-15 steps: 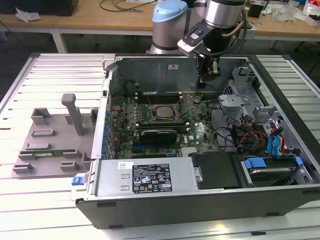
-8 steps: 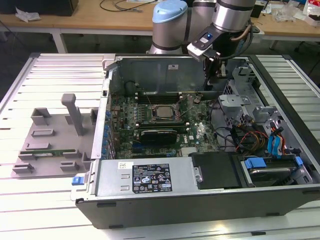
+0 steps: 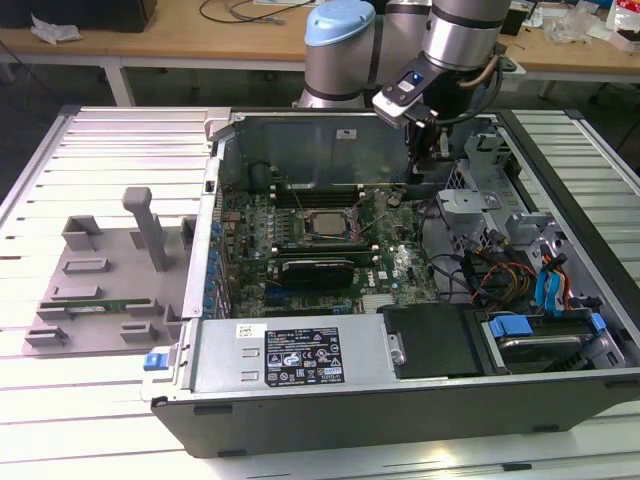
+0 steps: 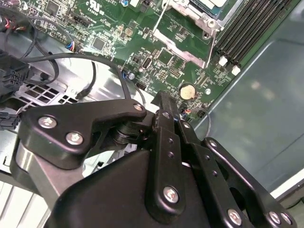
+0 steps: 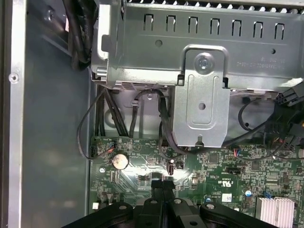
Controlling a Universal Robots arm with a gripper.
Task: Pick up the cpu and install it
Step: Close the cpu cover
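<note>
One cpu (image 3: 322, 222) lies flat in the socket of the motherboard (image 3: 250, 240), silver top up. The hand (image 5: 163, 183) is well apart from it, clenched on nothing near the coin cell (image 5: 119, 161). Judged light, rigid and fragile underneath: grip opposite edges only. The print on the case label (image 3: 302, 357) is unreadable.

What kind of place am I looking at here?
Probably a robotics lab or workshop: a robot arm reaches into an open computer case on a slatted metal table, with a cluttered wooden workbench behind.
</note>
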